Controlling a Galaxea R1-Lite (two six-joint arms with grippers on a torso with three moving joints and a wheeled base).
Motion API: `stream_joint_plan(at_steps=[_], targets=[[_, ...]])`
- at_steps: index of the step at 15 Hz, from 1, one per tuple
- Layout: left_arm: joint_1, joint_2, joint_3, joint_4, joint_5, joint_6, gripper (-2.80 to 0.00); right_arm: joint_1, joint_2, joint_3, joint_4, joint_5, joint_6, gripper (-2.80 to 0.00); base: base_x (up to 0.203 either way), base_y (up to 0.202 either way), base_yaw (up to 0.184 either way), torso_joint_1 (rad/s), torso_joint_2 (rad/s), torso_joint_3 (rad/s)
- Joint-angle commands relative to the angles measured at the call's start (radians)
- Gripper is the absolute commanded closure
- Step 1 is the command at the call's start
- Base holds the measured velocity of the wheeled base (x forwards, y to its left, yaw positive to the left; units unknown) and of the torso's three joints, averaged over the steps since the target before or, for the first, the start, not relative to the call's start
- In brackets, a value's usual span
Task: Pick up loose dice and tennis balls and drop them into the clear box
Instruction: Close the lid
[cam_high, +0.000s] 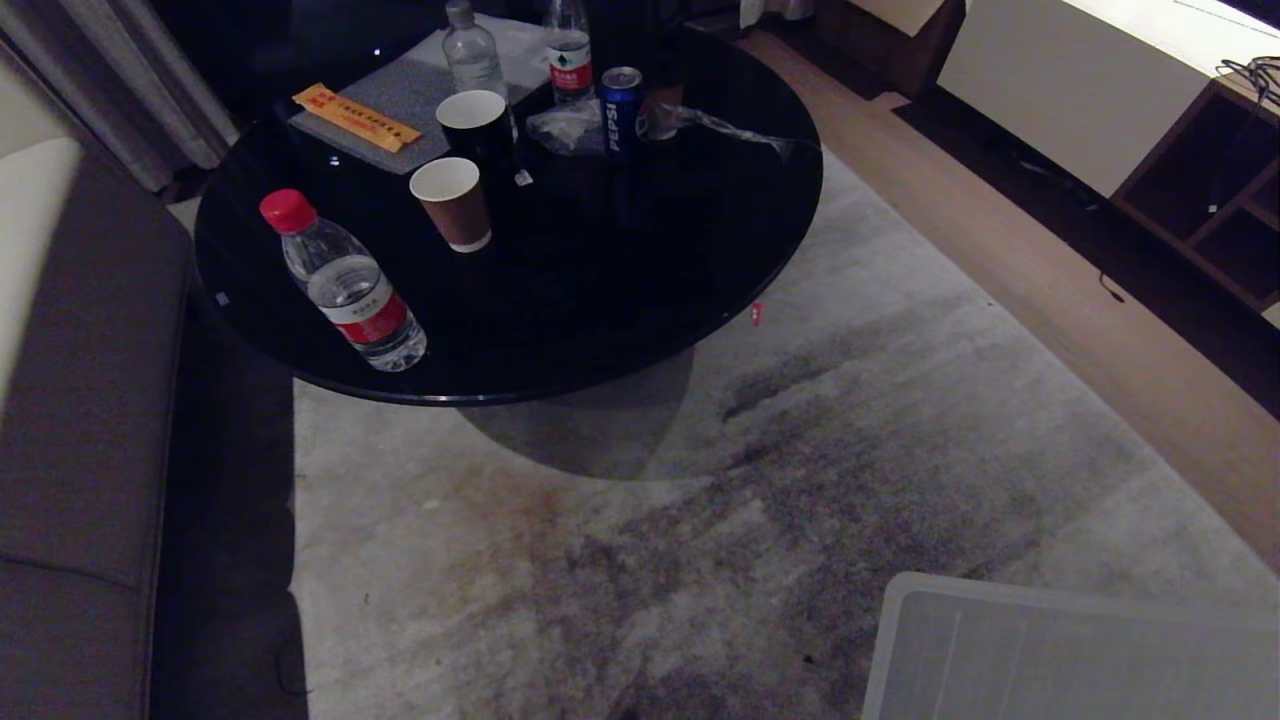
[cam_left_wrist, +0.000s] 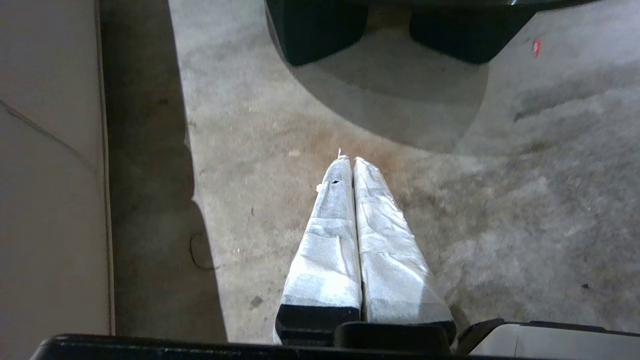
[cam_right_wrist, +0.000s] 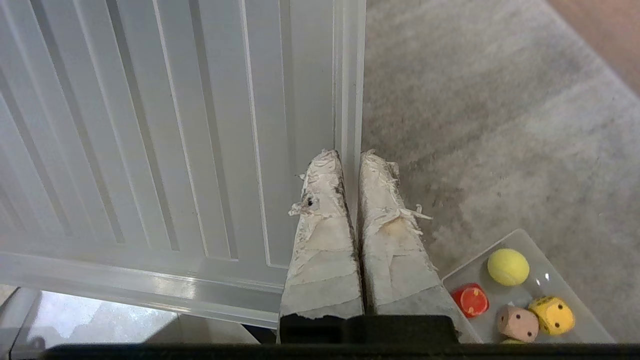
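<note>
Though crowded, clear box (cam_right_wrist: 542, 280) with tennis ball (cam_right_wrist: 508, 266), dice (cam_right_wrist: 551, 315).

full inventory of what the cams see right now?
table: 1, black, round, ahead
water bottles: 3, clear, on table; the red-capped one nearest
cups: 2, brown and black, on table
can: 1, blue, on table
packet: 1, orange, table's far left
sofa: 1, grey, left
ribbed panel: 1, translucent, on rug
clear box: 1, on rug
tennis ball: 1, yellow-green, in box
dice: 3 seen, red, tan, yellow, in box
left gripper: shut, empty, above rug
right gripper: shut, empty, above panel's edge
</note>
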Motion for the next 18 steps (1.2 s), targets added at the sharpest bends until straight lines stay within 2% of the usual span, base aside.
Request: stream_joint_plan(at_steps=[1, 7, 11, 18], targets=[[0.000, 0.002, 0.002, 0.000, 0.001, -0.001, 0.00, 0.000, 0.002, 0.000, 0.001, 0.000, 0.000, 0.00, 0.000, 0.000, 0.000, 0.003, 0.00, 0.199], [0.000, 0.002, 0.002, 0.000, 0.002, -0.005, 0.00, 0.000, 0.002, 0.000, 0.001, 0.000, 0.000, 0.00, 0.000, 0.000, 0.000, 0.003, 0.00, 0.197], [0.000, 0.002, 0.002, 0.002, -0.005, 0.023, 0.00, 0.000, 0.002, 0.000, 0.001, 0.000, 0.000, 0.00, 0.000, 0.000, 0.000, 0.002, 0.00, 0.204], [0.000, 0.002, 0.002, 0.002, -0.004, 0.017, 0.00, 0.000, 0.002, 0.000, 0.001, 0.000, 0.000, 0.00, 0.000, 0.000, 0.000, 0.003, 0.00, 0.202]])
